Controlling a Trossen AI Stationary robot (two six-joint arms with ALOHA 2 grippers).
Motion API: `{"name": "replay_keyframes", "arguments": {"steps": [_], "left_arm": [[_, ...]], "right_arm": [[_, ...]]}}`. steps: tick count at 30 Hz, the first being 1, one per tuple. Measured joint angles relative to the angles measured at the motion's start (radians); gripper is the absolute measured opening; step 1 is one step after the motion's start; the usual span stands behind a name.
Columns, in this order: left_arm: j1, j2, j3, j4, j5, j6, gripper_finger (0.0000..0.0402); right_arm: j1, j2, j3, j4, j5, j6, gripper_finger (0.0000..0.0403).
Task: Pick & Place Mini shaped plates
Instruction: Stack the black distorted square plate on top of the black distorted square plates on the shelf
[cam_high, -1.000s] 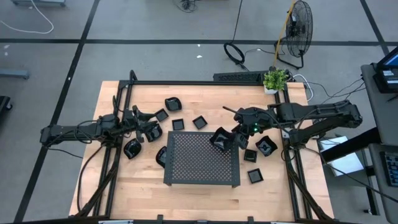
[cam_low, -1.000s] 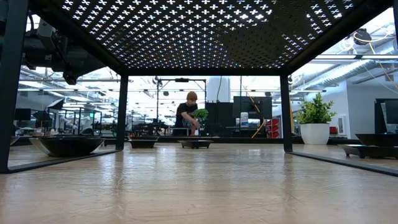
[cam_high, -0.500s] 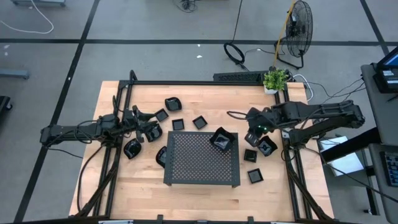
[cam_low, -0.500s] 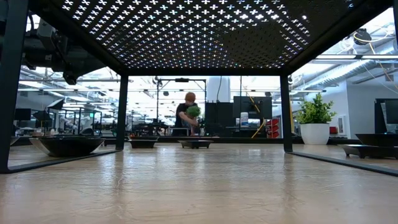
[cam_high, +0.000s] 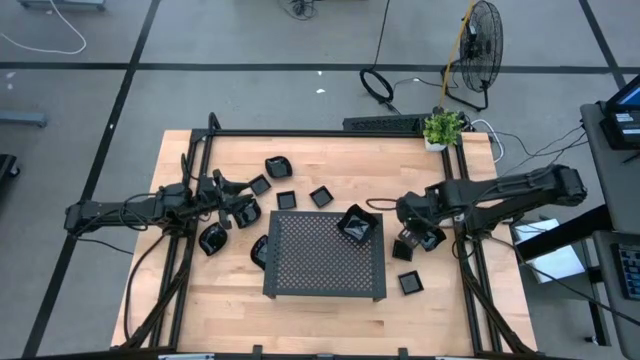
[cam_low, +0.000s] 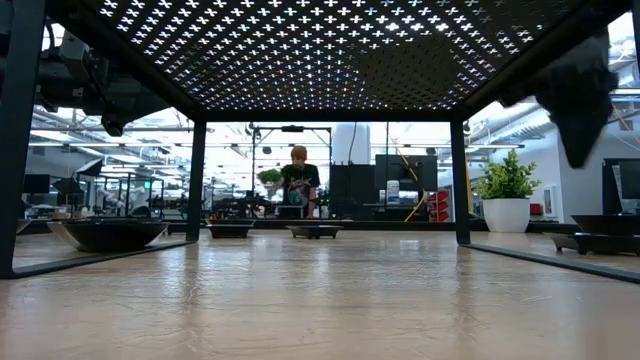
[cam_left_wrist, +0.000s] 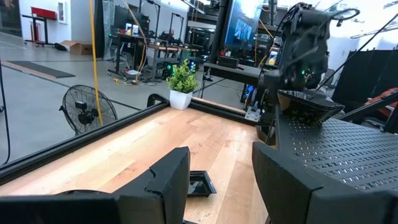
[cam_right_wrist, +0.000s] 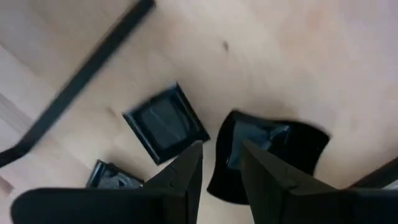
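While the perforated tray (cam_high: 325, 255) stands on legs near the middle of the bench (cam_high: 180, 300), its long axis running parallel to the front edge, a single angular plate (cam_high: 357, 224) rests on its top at the back right corner, turned diamond-wise to the tray's edges. The other mini shaped plates lie on the bare wood. Behind the tray sit a rounded-square plate (cam_high: 277, 166) and three small square plates (cam_high: 320, 196), grouped close together. Beside the tray's left edge lie a round plate (cam_high: 212, 239) and another dark plate (cam_high: 259, 250), partly tucked under the tray. To the tray's right, near the right edge, lie a wavy-edged plate (cam_high: 430, 236), a small square plate (cam_high: 403, 250) just beside it, and another square plate (cam_high: 411, 284) nearer the front.

The right pincer (cam_right_wrist: 217, 165) hangs above the wavy-edged plate (cam_right_wrist: 273, 152), fingers parted a little and holding nothing. The left pincer (cam_left_wrist: 221, 180) waits well above the left side of the bench, its fingers apart and empty. A potted plant (cam_high: 442, 128) stands at the back right corner.
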Motion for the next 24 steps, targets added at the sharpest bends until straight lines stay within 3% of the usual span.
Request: {"name": "replay_keyframes", "arguments": {"steps": [13,20,24], "left_arm": [[0.000,0.000,0.000,0.000,0.000,0.000,0.0177],[0.000,0.000,0.000,0.000,0.000,0.000,0.0177],[0.000,0.000,0.000,0.000,0.000,0.000,0.0177]], "right_arm": [[0.000,0.000,-0.187,-0.016,0.010,0.071,0.0093],[-0.001,0.000,-0.195,-0.089,0.147,0.108,0.0093],[0.000,0.000,-0.195,-0.088,0.163,0.119,0.0093]]}}
